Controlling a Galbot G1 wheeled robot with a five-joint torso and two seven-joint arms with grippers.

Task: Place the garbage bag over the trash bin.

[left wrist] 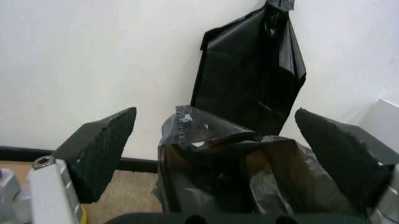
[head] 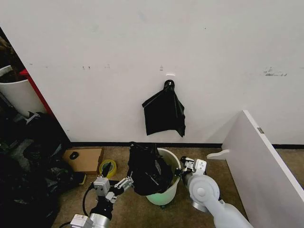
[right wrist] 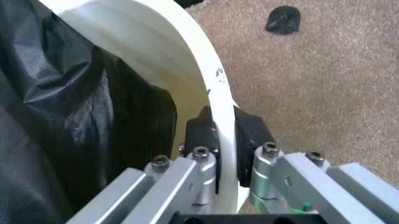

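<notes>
The trash bin (head: 167, 190), cream-white with a pale green base, stands on the carpet by the wall. The garbage bag (head: 146, 170) is a crumpled black heap spilling from the bin's left side and rising above its rim. My left gripper (head: 127, 183) is open just left of the bag; in the left wrist view its wide-spread pads (left wrist: 103, 147) frame the bag (left wrist: 231, 182) without touching it. My right gripper (head: 181, 172) is shut on the bin's right rim; the right wrist view shows its fingers (right wrist: 246, 133) pinching the rim (right wrist: 156, 56), with the bag (right wrist: 62, 116) inside.
A flat black bunch (head: 164, 114) hangs from a hook on the wall above the bin. A white board (head: 261, 161) leans at the right. A cardboard piece (head: 85, 159), a yellow tape roll (head: 108, 167) and a heap of dark sacks (head: 28, 166) lie at the left.
</notes>
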